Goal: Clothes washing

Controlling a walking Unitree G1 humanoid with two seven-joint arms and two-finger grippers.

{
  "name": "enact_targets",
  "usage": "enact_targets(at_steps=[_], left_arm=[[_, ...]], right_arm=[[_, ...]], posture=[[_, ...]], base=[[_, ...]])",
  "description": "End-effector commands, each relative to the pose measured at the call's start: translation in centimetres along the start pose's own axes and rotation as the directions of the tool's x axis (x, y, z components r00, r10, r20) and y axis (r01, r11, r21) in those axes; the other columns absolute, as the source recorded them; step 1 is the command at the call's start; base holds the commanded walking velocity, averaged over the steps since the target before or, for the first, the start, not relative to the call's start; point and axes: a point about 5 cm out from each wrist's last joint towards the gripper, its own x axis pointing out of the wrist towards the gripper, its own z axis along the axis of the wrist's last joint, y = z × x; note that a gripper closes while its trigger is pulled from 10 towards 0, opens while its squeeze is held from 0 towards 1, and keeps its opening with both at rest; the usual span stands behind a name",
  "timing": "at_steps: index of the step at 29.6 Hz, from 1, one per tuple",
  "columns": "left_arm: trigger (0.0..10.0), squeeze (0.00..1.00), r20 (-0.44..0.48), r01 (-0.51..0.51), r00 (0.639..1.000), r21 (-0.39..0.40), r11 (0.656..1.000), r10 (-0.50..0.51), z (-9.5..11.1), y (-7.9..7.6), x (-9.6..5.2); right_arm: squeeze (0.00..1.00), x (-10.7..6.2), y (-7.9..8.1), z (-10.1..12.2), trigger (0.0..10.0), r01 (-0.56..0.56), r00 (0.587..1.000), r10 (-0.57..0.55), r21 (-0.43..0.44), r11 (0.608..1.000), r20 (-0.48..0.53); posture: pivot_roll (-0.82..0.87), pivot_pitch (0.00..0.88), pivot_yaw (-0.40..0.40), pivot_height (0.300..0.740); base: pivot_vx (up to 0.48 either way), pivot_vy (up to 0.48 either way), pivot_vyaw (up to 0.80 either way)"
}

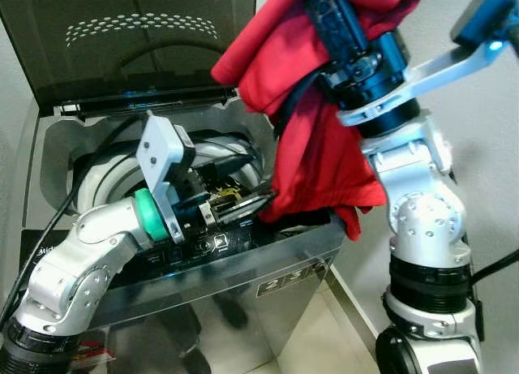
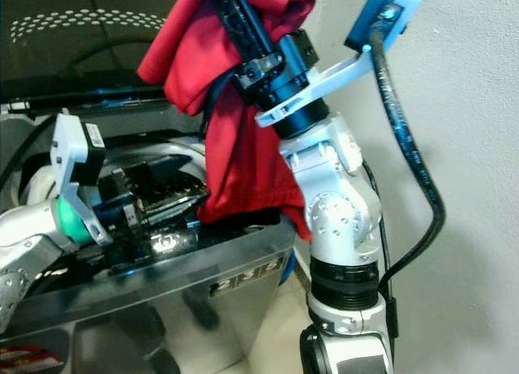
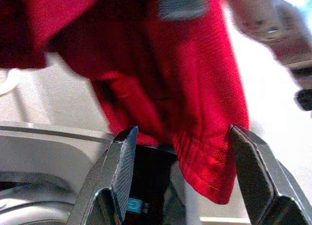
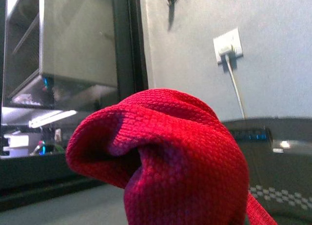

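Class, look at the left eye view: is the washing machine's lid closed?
No: the lid stands raised behind the washing machine, whose tub lies open beneath the red garment.

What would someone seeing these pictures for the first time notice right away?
First, the red garment, bunched around the right pincer and held high, its lower end hanging down to the rim of the open top-loading washing machine. Next, the left pincer, reaching over the washer's opening with its fingers spread, the garment's hem hanging just in front of them. Behind stands the raised dark lid.
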Motion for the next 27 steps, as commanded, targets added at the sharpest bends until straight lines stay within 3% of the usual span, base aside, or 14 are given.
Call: enact_targets(at_steps=[1,9,10,11,12,13,14,15,27], left_arm=[[10.0,0.0,-0.026,0.028,0.999,-0.015,1.0,-0.028,-0.3,-0.6,-0.2],[10.0,0.0,-0.005,-0.025,1.0,-0.025,0.999,0.025,-0.5,0.2,1.1],[5.7,0.0,0.006,-0.034,0.999,-0.029,0.999,0.034,-0.6,0.4,1.6],[5.7,0.0,0.006,-0.034,0.999,-0.029,0.999,0.034,-0.6,0.4,1.6],[4.4,0.0,0.011,-0.052,0.999,-0.027,0.998,0.052,-0.7,0.7,2.0],[1.6,0.0,0.016,-0.076,0.997,-0.03,0.997,0.077,-0.8,1.2,2.2],[1.6,0.0,0.018,-0.091,0.996,-0.032,0.995,0.092,-0.8,1.5,2.3],[0.0,0.0,0.019,-0.099,0.995,-0.033,0.995,0.1,-0.8,1.6,2.4],[0.0,0.0,0.005,-0.179,0.984,-0.024,0.983,0.18,-0.8,2.8,1.9]], right_arm=[[0.0,0.3,0.0,0.0,10.0,0.002,1.0,-0.002,-0.02,1.0,0.004],[0.0,0.3,0.2,-0.5,10.0,-0.007,1.0,0.007,0.01,1.0,-0.003],[0.0,0.4,0.3,-0.8,10.0,-0.014,1.0,0.014,0.019,1.0,-0.006],[0.0,0.4,0.3,-0.8,10.0,-0.014,1.0,0.014,0.019,1.0,-0.006],[0.0,0.5,0.4,-1.0,10.0,-0.019,1.0,0.019,0.026,0.999,-0.008],[0.0,0.6,0.5,-1.2,10.0,-0.023,1.0,0.023,0.033,0.999,-0.008],[0.0,0.6,0.6,-1.3,10.0,-0.025,1.0,0.025,0.037,0.999,-0.008],[0.0,0.6,0.7,-1.4,10.0,-0.025,1.0,0.025,0.039,0.999,-0.007],[0.0,0.6,0.9,-1.6,10.0,-0.016,1.0,0.016,0.042,0.999,-0.003]], posture=[[0.14,0.0,0.012,0.74],[0.14,0.0,0.003,0.74],[0.15,0.0,0.004,0.74],[0.15,0.0,0.004,0.74],[0.15,0.0,0.004,0.74],[0.14,0.0,0.003,0.74],[0.14,0.0,0.003,0.74],[0.14,0.0,0.003,0.74],[0.14,0.0,0.007,0.74]], base=[[0.0,0.0,0.0],[0.0,0.0,0.0],[0.0,0.0,0.0],[0.0,0.0,0.0],[0.0,0.0,0.0],[0.0,0.0,0.0],[0.0,0.0,0.0],[0.0,0.0,0.0],[0.0,0.0,0.0]])
